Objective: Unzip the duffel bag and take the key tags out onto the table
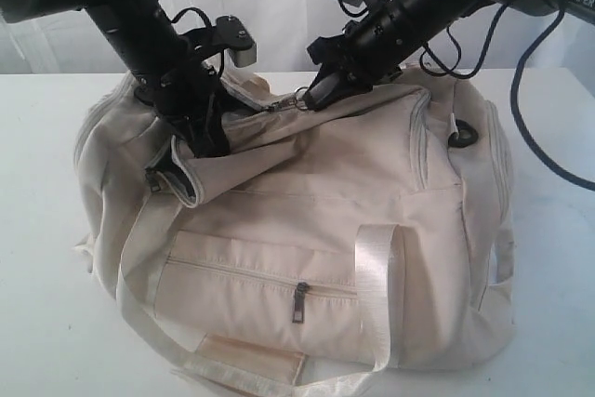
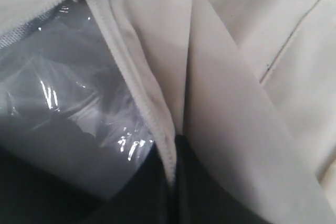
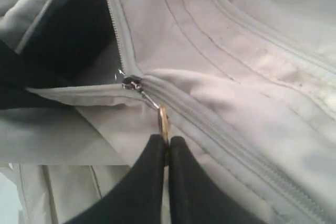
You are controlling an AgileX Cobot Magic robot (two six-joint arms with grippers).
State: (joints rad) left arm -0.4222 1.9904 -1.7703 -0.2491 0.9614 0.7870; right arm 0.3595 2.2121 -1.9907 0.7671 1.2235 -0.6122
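The cream duffel bag (image 1: 325,202) lies on the white table (image 1: 37,323), its top zipper partly open at the left end. My left gripper (image 1: 186,174) is shut on the bag's opened zipper edge (image 2: 157,124), holding the flap; its dark fingers (image 2: 199,192) pinch the fabric. Beside that edge, grey lining and crinkled clear plastic (image 2: 68,98) show inside. My right gripper (image 3: 167,142) is shut on the metal ring zipper pull (image 3: 163,119), just behind the slider (image 3: 131,83). In the exterior view this gripper (image 1: 313,97) sits over the bag's top middle. The key tags are hidden.
A front pocket with a shut zip (image 1: 299,301) faces the camera, and pale webbing handles (image 1: 372,295) drape over the front. A black cable (image 1: 535,137) hangs from the right arm beside the bag's right end. Bare table lies to the left and right.
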